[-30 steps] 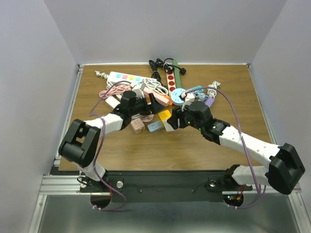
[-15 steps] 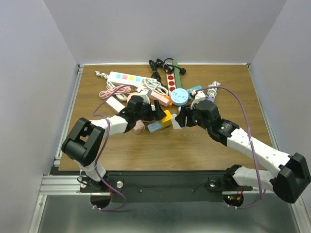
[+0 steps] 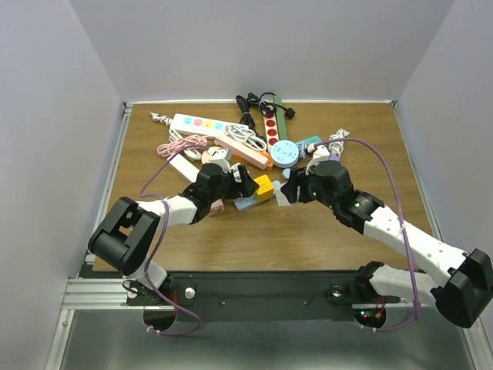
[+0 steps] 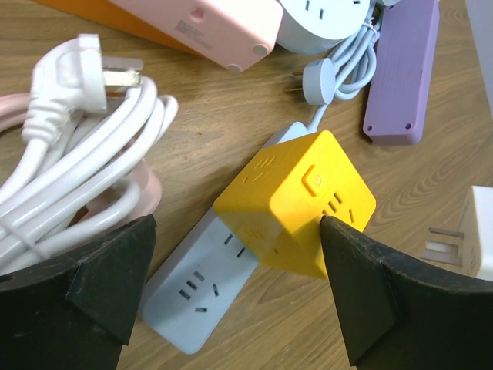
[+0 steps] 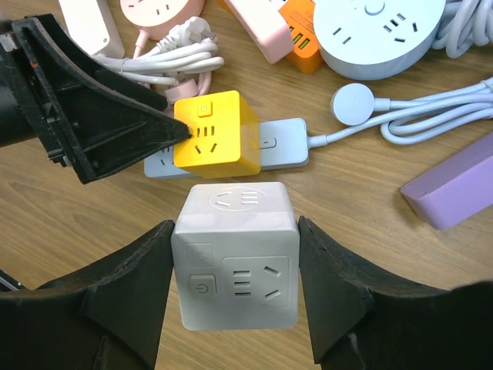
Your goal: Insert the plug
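Note:
My right gripper (image 5: 236, 223) is shut on a white cube socket (image 5: 235, 258) and holds it well above the table; the pair shows in the top view (image 3: 283, 194). The cube's plug prongs show at the right edge of the left wrist view (image 4: 443, 240). A yellow cube socket (image 4: 296, 204) sits on a light blue power strip (image 4: 204, 289), just beyond the white cube (image 5: 214, 131). My left gripper (image 4: 237, 231) is open over the strip, with its right finger against the yellow cube's edge. In the top view the left gripper (image 3: 245, 185) is left of the yellow cube (image 3: 263, 186).
A white cable coil (image 4: 69, 154) lies left of the left gripper. A pink strip (image 4: 208, 23), a round light blue socket (image 5: 377, 31) and a purple strip (image 5: 454, 185) lie beyond. More strips and cables are piled at the back (image 3: 231, 131).
My left gripper moved down and slightly nearer, to the yellow cube. My right gripper carried the white cube a little to the right.

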